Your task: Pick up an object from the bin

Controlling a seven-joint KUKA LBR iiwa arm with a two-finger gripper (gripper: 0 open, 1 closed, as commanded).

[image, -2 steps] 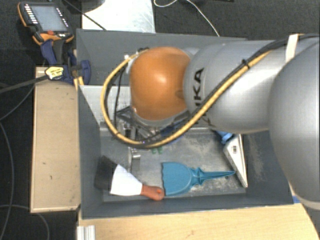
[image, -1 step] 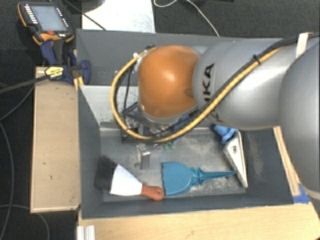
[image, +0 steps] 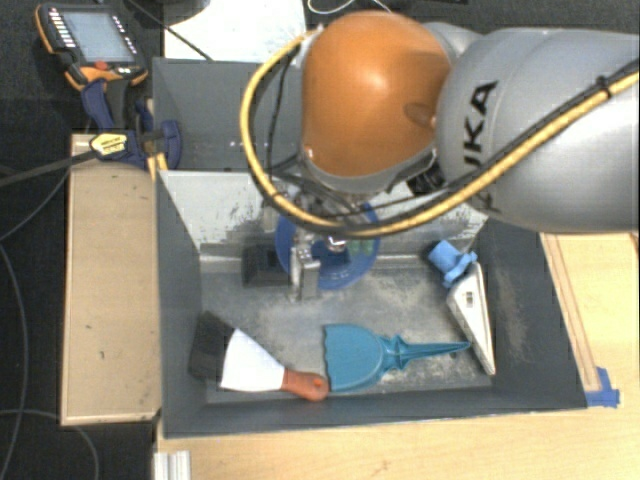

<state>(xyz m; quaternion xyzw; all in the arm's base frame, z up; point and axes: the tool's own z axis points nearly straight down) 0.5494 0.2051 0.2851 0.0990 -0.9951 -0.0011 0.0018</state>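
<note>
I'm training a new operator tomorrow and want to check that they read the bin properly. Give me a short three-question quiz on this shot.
1. True or false: in the camera view, the blue scoop lies to the right of the brush.
2. Which thing is the tool over? A) white wedge B) round blue disc C) small black block
3. Fill in: the handle end of the brush is coloured ___.

Key: 1 true; 2 B; 3 orange.
</note>
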